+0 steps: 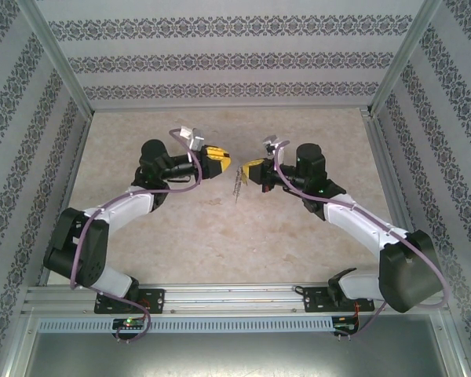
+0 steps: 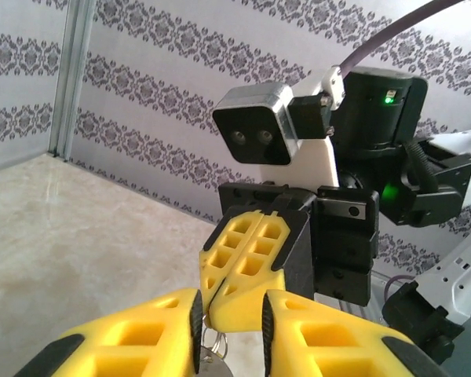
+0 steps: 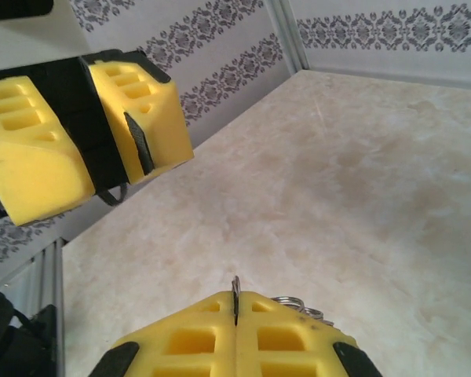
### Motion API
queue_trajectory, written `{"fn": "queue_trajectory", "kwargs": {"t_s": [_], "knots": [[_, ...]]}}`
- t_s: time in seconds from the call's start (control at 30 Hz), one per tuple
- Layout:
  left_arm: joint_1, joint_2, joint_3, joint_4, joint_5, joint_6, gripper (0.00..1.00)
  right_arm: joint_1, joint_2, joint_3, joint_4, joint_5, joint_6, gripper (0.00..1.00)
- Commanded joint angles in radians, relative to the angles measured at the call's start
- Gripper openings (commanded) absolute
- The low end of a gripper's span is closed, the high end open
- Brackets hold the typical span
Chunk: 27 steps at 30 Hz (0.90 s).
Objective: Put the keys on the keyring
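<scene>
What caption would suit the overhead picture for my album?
Left gripper and right gripper meet above the table, the keyring dangling between them.

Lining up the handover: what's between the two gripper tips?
The keyring hangs there, pinched in the shut right gripper, just short of the left gripper; the top view shows it dangling.

The walls [image 1: 220,63] are white with bands of dark floral print. The table [image 1: 220,243] is beige and faintly marbled. The left gripper [image 1: 224,162] and right gripper [image 1: 244,169] are yellow on black. The arms [image 1: 129,203] are white and black, the cables [image 1: 175,188] purple. The keyring [image 1: 237,187] is silvery grey.
</scene>
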Motion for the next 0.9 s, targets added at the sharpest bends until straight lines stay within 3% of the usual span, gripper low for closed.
{"fn": "queue_trajectory", "kwargs": {"t_s": [0.0,0.17,0.43,0.87], "knots": [[0.027,-0.019,0.084,-0.339,0.048,0.23,0.31,-0.007,0.002,0.085,-0.129,0.025,-0.138,0.0],[0.061,0.025,0.167,-0.469,0.091,0.297,0.34,-0.005,0.054,0.216,-0.344,0.017,-0.275,0.0],[0.067,0.106,0.295,-0.712,0.156,0.435,0.34,-0.006,0.099,0.324,-0.47,-0.019,-0.371,0.0],[0.044,0.151,0.309,-0.708,0.199,0.437,0.31,0.001,0.151,0.364,-0.486,-0.051,-0.383,0.0]]}}
